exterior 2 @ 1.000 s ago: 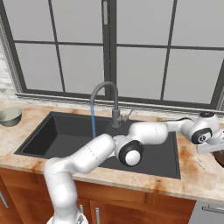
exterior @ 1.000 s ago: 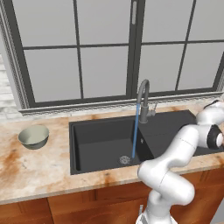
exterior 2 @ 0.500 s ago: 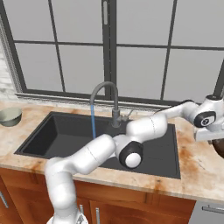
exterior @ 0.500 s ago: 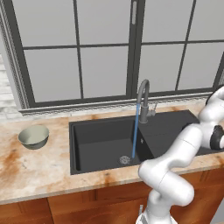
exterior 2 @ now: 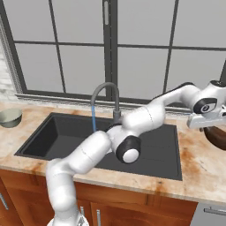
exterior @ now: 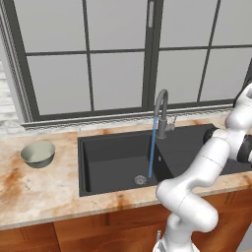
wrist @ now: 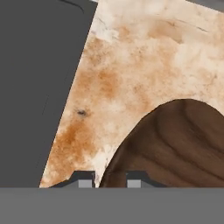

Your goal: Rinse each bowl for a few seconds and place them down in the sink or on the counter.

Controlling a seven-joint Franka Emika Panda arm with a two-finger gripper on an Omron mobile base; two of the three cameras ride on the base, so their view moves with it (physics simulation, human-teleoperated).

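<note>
Now the end effector (wrist: 110,178) has risen, fingers closed on the dark brown bowl's (wrist: 175,146) rim, beginning its rinse.

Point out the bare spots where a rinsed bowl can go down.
Free: the sink floor left of the running tap, and the counter in front of the grey-green bowl. Crowded: the counter right of the sink, where the gripper is at the brown bowl.

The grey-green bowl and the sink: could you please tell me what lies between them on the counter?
Nothing: in the left base view, only bare marbled counter separates the grey-green bowl from the sink.
</note>
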